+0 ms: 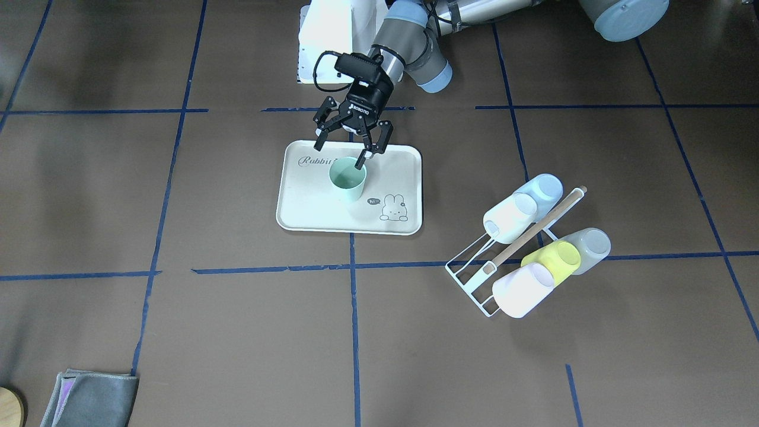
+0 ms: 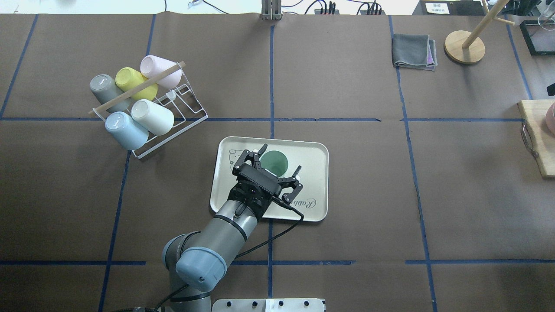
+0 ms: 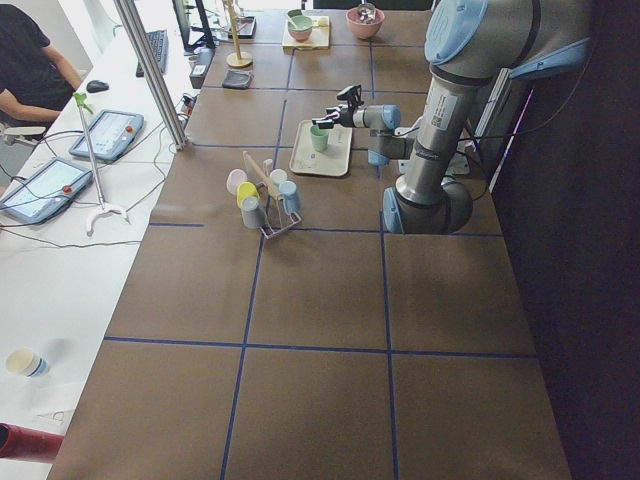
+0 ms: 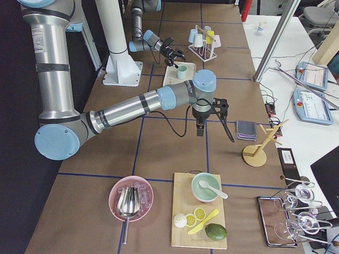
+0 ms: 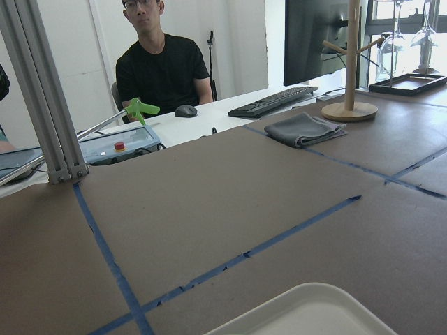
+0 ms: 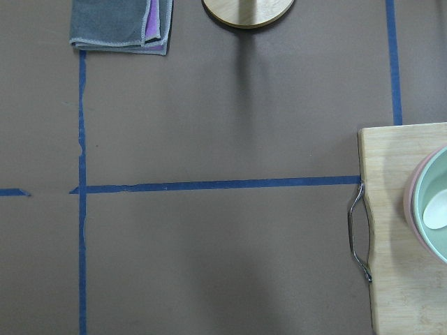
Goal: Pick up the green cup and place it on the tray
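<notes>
The pale mint green cup (image 1: 348,179) (image 2: 274,161) stands upright on the cream tray (image 1: 391,172) (image 2: 312,190), near the tray's middle. My left gripper (image 1: 340,154) (image 2: 281,158) hangs just above the cup with its jaws spread wide open and holds nothing. In the front-facing view one fingertip (image 1: 360,162) lies over the cup's rim. A tray corner (image 5: 314,314) shows in the left wrist view. My right gripper (image 4: 200,124) points down over bare table far from the tray, and it is open.
A white wire rack (image 2: 173,108) (image 1: 474,279) holds several cups upside down. A grey cloth (image 2: 414,52), a wooden stand (image 2: 465,45) and a cutting board (image 2: 537,143) lie on the right side. A person (image 5: 160,70) sits beyond the table.
</notes>
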You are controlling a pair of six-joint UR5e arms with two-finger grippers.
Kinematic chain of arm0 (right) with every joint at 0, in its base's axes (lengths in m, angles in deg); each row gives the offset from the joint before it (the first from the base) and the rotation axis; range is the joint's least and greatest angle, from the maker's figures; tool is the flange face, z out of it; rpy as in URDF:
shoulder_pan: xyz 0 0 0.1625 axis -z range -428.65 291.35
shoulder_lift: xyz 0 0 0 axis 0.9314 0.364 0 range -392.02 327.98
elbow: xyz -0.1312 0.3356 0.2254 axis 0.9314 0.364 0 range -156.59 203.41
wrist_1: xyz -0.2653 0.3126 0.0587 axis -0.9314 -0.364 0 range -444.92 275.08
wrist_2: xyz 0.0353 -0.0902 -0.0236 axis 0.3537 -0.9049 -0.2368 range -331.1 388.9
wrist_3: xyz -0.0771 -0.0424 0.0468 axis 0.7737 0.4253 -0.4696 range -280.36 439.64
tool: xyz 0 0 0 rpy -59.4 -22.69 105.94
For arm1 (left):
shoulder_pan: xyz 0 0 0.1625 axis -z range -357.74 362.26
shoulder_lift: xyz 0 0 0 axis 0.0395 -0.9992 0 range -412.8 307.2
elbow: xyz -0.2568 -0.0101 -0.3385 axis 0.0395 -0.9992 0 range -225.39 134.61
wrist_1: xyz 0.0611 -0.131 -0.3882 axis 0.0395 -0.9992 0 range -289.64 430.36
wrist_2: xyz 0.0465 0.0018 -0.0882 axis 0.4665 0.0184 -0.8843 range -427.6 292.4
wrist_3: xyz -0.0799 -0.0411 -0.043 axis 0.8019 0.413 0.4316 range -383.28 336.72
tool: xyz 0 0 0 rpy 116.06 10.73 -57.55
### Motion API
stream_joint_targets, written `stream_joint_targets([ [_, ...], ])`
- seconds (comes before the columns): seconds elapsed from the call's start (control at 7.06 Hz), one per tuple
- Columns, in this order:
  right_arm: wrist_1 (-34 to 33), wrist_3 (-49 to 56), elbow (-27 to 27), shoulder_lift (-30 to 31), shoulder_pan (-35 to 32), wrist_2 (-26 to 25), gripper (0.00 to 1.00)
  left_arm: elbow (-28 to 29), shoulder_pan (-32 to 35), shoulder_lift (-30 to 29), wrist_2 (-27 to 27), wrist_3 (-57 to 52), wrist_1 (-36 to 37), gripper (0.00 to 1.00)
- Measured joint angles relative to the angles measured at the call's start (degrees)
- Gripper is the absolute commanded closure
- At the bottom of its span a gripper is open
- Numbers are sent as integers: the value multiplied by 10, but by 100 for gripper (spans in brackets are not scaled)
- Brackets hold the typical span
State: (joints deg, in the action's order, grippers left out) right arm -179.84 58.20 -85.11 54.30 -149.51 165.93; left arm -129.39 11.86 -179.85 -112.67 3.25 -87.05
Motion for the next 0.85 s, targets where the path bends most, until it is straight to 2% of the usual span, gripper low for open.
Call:
stream_joint_targets([
  [0.42,0,1,1,0,0,-1,0,-142,12,16,0,-3,117,1],
  [0.85,0,3,0,0,0,-1,0,-183,59,38,-1,-2,187,1],
])
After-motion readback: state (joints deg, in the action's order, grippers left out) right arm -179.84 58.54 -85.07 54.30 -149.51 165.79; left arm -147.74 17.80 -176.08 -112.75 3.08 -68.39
